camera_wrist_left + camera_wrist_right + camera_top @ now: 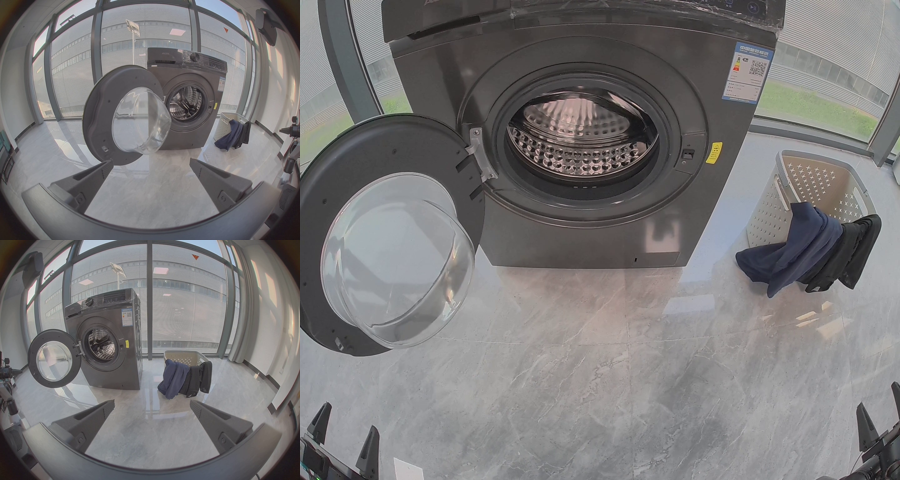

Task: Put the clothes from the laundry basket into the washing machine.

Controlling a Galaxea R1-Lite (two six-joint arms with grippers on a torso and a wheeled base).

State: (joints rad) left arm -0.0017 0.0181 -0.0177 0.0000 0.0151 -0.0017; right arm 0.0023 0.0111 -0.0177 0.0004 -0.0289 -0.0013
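Nearest, left end effector (345,431) seen at 7 o'clock, right end effector (881,412) at 5 o'clock; both spread wide, nothing gripped. Navy garment (794,250) and black garment (850,250) draped over rim of laundry basket (765,219) at 2 o'clock. Washing machine (581,156) at 12 o'clock, door (381,231) swung open toward 9 o'clock.

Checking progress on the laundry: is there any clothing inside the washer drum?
No, the drum shows only bare perforated metal, while the blue garment and black garment hang over the basket rim.
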